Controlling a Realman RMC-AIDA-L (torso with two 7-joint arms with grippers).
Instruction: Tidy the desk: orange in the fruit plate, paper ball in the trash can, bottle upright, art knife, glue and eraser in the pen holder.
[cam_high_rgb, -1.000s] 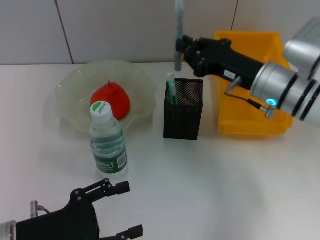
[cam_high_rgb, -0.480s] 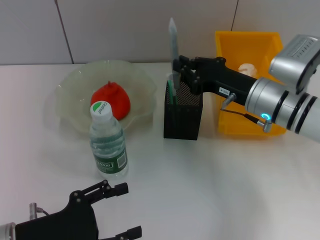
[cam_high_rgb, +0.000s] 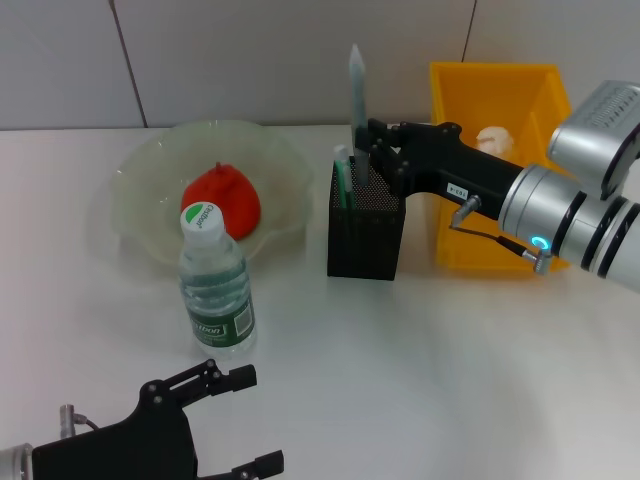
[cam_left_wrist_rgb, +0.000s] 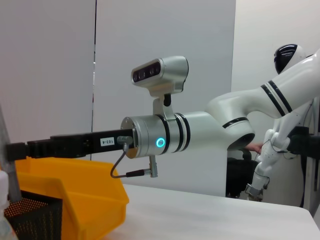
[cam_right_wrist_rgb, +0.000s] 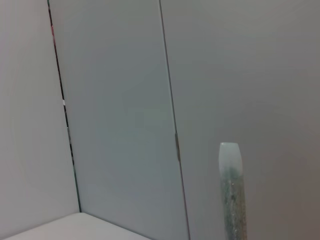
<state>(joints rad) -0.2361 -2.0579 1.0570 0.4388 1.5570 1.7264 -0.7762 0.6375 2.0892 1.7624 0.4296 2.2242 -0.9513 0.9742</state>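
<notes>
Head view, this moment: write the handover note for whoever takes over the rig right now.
Right gripper: over the pen holder, shut on a long grey-green stick, probably the glue or art knife, upright with its lower end inside the holder.
Left gripper: open, parked low near the table's front edge.
Done: orange in the fruit plate; bottle upright; paper ball in the trash can; one green stick already in the holder.
Left: release the held stick. The eraser is not visible; check for it.

Translucent stick w/ pale rounded tip (cam_right_wrist_rgb: 231, 200) stands upright, grey wall panels (cam_right_wrist_rgb: 120, 100) behind it.
</notes>
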